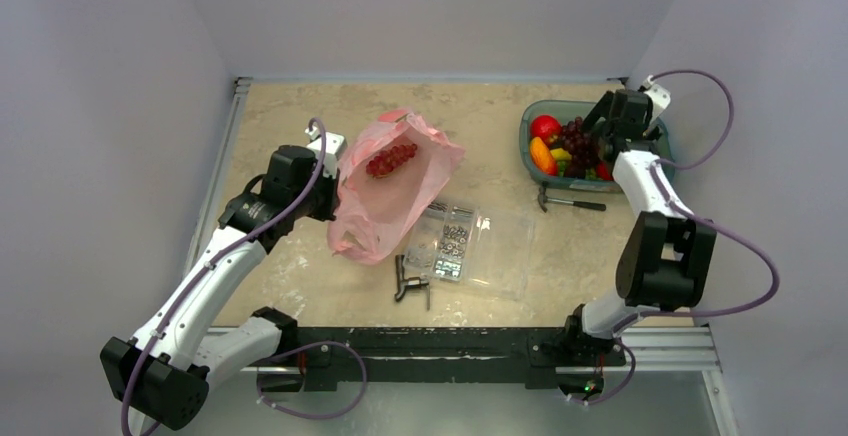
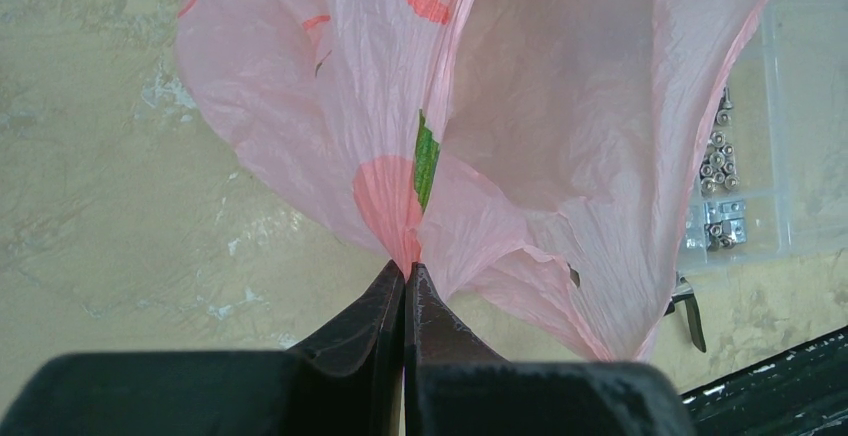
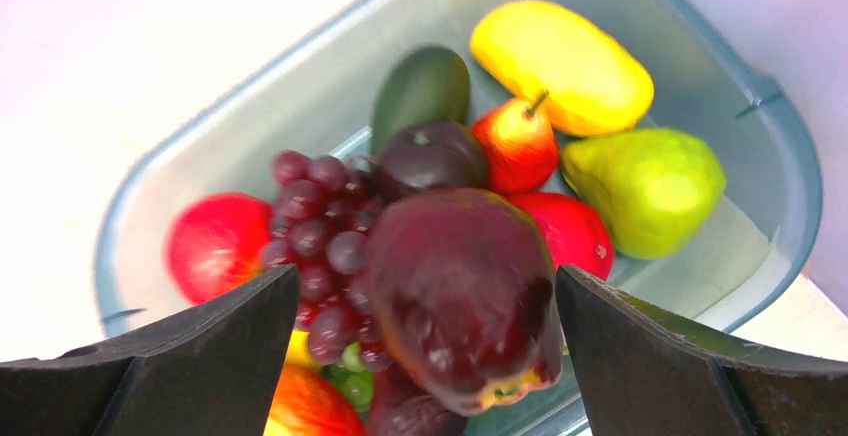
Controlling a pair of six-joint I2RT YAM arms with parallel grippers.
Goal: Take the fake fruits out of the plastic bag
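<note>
The pink plastic bag (image 1: pixel 400 196) lies open at the table's middle left, and a dark red grape bunch (image 1: pixel 392 159) shows inside it. My left gripper (image 1: pixel 335 191) is shut on the bag's edge; in the left wrist view the fingers (image 2: pixel 405 271) pinch the pink film (image 2: pixel 560 136). My right gripper (image 1: pixel 598 148) hovers open over the teal bin (image 1: pixel 527 146) at the far right. A dark red apple (image 3: pixel 460 296), blurred, sits between the wide jaws (image 3: pixel 425 274) without touching them. Purple grapes (image 3: pixel 320 236) and other fruits fill the bin (image 3: pixel 790 186).
A clear compartmented screw box (image 1: pixel 470 246) lies right of the bag and also shows in the left wrist view (image 2: pixel 790 156). A small hammer (image 1: pixel 570 202) lies in front of the bin. A metal tool (image 1: pixel 410 284) lies near the table's front edge.
</note>
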